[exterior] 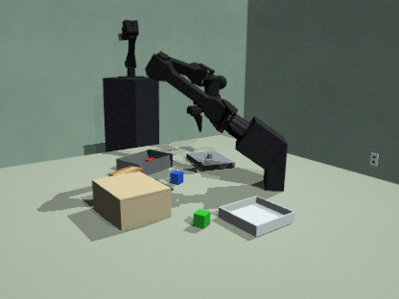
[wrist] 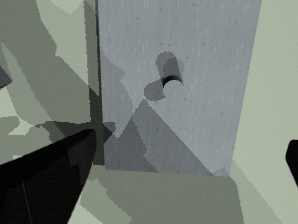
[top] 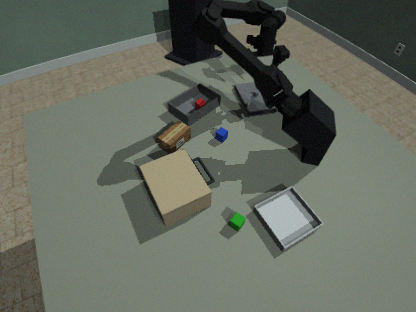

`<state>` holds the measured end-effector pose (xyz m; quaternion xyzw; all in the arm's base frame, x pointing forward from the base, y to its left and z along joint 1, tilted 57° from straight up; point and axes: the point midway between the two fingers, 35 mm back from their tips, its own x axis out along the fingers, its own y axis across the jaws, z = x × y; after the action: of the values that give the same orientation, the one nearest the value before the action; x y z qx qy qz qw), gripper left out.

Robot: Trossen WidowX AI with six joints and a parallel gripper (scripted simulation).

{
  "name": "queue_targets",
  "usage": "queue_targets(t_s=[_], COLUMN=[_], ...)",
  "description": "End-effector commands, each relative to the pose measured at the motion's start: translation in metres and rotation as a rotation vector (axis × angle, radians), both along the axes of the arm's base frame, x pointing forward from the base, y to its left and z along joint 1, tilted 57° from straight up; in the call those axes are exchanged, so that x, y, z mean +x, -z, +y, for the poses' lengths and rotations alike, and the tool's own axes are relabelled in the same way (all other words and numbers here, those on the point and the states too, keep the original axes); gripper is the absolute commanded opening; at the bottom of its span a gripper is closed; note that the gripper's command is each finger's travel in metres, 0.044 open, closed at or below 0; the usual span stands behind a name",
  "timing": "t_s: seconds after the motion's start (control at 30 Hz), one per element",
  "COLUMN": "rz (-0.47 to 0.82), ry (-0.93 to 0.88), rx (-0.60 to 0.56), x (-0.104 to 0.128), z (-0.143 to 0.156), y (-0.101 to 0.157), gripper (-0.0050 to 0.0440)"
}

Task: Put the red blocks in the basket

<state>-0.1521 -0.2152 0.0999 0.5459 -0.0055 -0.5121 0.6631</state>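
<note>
A red block (top: 200,103) (exterior: 151,159) lies inside an open dark grey box (top: 180,108) (exterior: 138,162). The box's grey lid (top: 246,97) (exterior: 222,162) (wrist: 210,60) lies flat on the table to the right of the box, knob up. My gripper (top: 268,47) (exterior: 198,123) (wrist: 190,143) is open and empty, hanging straight above the lid and clear of the knob. The pale shallow basket (top: 267,226) (exterior: 254,225) stands upright and empty at the front right. No other red block shows.
A tan drawer unit (top: 172,182) (exterior: 129,201) with a dark handle (top: 204,170) stands shut in the middle. A brown packet (top: 173,136) (exterior: 126,171), a blue block (top: 221,133) (exterior: 176,177) and a green block (top: 237,221) (exterior: 201,218) lie around it. A black pedestal (exterior: 130,112) stands behind.
</note>
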Motion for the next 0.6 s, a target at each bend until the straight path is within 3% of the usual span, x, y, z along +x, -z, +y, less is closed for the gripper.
queue_targets(t_s=[0.0,0.03,0.07,0.5,0.57], rz=[-0.010,-0.010,0.035,0.206,0.206], ry=[-0.006,-0.006,-0.043,-0.181,-0.181], rx=[0.005,0.005,-0.027,-0.148,-0.148], x=[-0.001,-0.001,0.006,0.068,0.068], z=[0.005,0.005,0.005,-0.021,-0.021], y=[-0.005,-0.005,-0.012,-0.100,-0.100], gripper=[0.0440,0.0440,0.0268,0.0268,0.0268])
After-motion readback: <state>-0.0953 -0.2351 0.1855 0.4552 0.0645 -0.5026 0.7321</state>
